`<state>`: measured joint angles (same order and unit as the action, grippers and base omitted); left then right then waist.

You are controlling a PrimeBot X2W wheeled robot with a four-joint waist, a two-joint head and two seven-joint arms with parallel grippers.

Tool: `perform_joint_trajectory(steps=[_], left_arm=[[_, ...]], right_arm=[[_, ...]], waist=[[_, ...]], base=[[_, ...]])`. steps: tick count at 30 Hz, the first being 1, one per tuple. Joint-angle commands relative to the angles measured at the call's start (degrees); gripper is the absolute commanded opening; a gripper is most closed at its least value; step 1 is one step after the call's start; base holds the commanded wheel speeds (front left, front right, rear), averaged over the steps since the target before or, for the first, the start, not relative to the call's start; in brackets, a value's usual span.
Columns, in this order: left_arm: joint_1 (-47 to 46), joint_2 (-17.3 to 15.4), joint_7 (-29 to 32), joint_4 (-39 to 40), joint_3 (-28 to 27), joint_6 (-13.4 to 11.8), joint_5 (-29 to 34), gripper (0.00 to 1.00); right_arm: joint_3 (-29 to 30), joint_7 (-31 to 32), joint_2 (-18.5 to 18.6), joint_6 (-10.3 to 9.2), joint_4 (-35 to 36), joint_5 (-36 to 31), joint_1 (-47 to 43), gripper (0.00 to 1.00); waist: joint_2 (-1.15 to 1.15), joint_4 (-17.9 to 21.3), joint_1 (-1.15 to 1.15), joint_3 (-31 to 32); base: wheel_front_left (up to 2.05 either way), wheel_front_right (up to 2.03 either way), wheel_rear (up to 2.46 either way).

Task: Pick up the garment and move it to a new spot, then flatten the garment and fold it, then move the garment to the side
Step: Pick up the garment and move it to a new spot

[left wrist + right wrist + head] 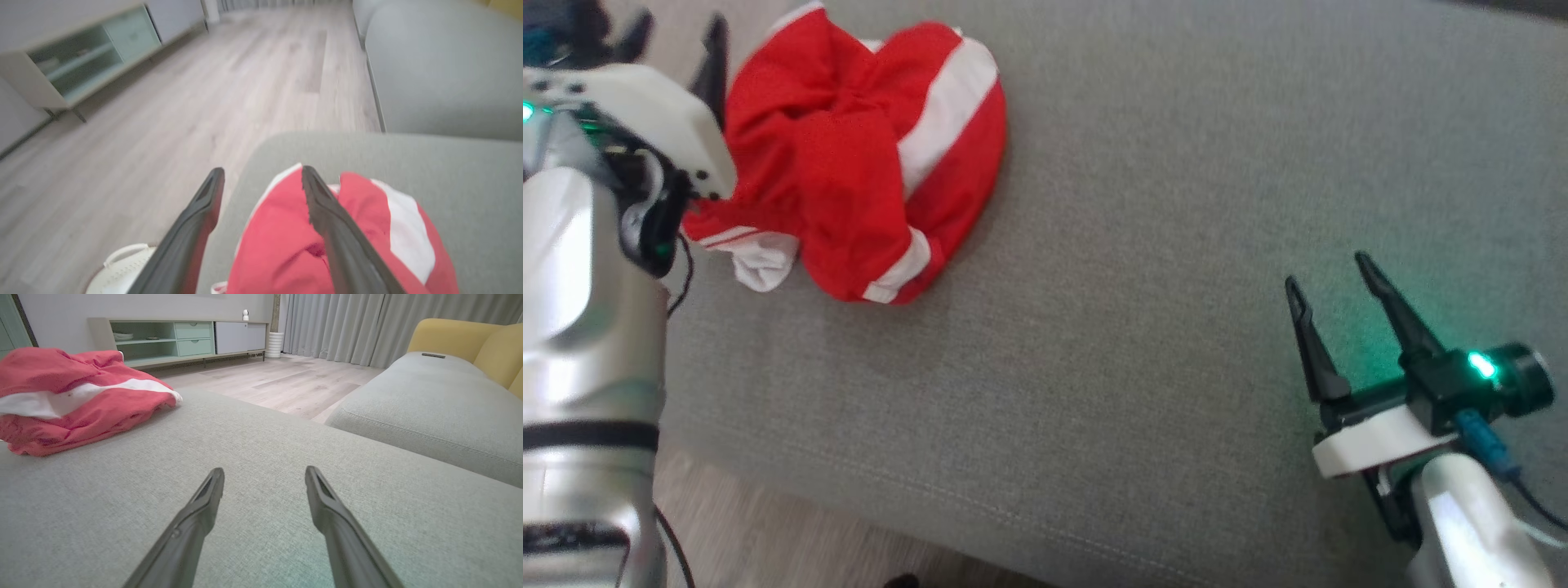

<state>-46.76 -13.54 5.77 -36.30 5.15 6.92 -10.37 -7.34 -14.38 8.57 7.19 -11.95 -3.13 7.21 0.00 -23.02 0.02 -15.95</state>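
— so, which step is in hand?
— the first: the pick-up. the garment (849, 155), red with white bands, lies in a crumpled heap at the far left of the grey sofa seat (1135, 245), close to its edge. nothing is lifted, flattened or folded yet.
— the left gripper (678, 49)?
— fingers spread wide, holding nothing. it hangs at the garment's left side. in its wrist view one finger crosses over the red cloth and the other lies off the heap, toward the seat's edge. whether either finger touches the cloth i cannot tell; that view is blurred.
— and the right gripper (1327, 273)?
— likewise spread wide and empty, low over bare upholstery, well apart from the garment.
— what does the next move call for?
— in my judgement, the left gripper must get a raised fold between its fingers, then close on enough cloth to carry the whole heap. a thin pinch may slip or only drag it. the open stretch of seat between the two grippers looks a fit new spot.
— risks?
— the heap lies near the seat's edge; a nudge outward could send it to the wooden floor (122, 143).
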Motion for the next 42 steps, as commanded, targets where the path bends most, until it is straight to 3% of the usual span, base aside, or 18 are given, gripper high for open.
perform_joint_trajectory(steps=[1,6,14,15,16,21,28,37,42], left_arm=[[-2.77,-2.69,1.86,-1.29,-0.84,0.17,-0.88,1.00],[-7.68,-2.27,7.10,-14.33,3.41,0.53,-4.32,1.00],[-9.96,-1.69,1.37,-24.43,8.45,0.56,-8.11,1.00],[-10.19,-1.61,0.09,-24.82,9.13,0.56,-8.55,0.58],[-10.43,-1.62,-1.31,-25.11,9.88,0.56,-8.91,0.00],[-12.36,-1.85,-7.94,-24.26,14.43,0.56,-14.05,0.00],[-14.38,-6.95,-14.00,-18.08,21.71,0.57,-19.62,0.00],[-13.80,-12.26,-15.51,-8.69,29.46,0.57,-26.32,0.00],[-13.29,-13.82,-15.06,-3.62,31.71,0.57,-28.49,0.00]], right_arm=[[-1.61,-0.62,0.84,0.30,1.98,-0.47,1.72,1.00],[-2.04,-0.62,2.57,0.30,2.49,-0.59,2.93,1.00],[-1.44,-0.62,4.09,0.30,2.90,-1.00,2.91,1.00],[-1.33,-0.62,4.07,0.30,2.94,-1.04,2.83,1.00],[-1.30,-0.62,4.04,0.30,2.91,-1.09,2.78,1.00],[-2.57,-0.62,2.49,0.30,1.85,-0.78,2.52,1.00],[-4.16,-0.62,-1.55,0.30,0.05,0.55,2.67,1.00],[-3.40,-0.62,-5.50,0.30,-0.56,3.29,-2.37,1.00],[-5.94,-0.62,-5.67,0.30,0.76,6.85,-4.75,1.00]], waist=[[0.00,0.99,-0.02,-3.36],[0.00,1.68,-0.02,-6.27],[0.00,2.07,-0.02,-7.66],[0.00,1.99,-0.02,-7.64],[0.00,1.90,-0.02,-7.54],[0.00,1.77,-0.02,-4.28],[0.00,4.90,-0.02,2.76],[0.00,13.75,-0.02,14.75],[0.00,21.16,-0.02,17.06]], base=[[0.00,0.00,0.00],[0.00,0.00,0.00],[0.00,0.00,0.00],[0.00,0.00,0.00],[0.00,0.00,0.00],[0.00,0.00,0.00],[0.00,0.00,0.00],[0.00,0.00,0.00],[0.00,0.00,0.00]])
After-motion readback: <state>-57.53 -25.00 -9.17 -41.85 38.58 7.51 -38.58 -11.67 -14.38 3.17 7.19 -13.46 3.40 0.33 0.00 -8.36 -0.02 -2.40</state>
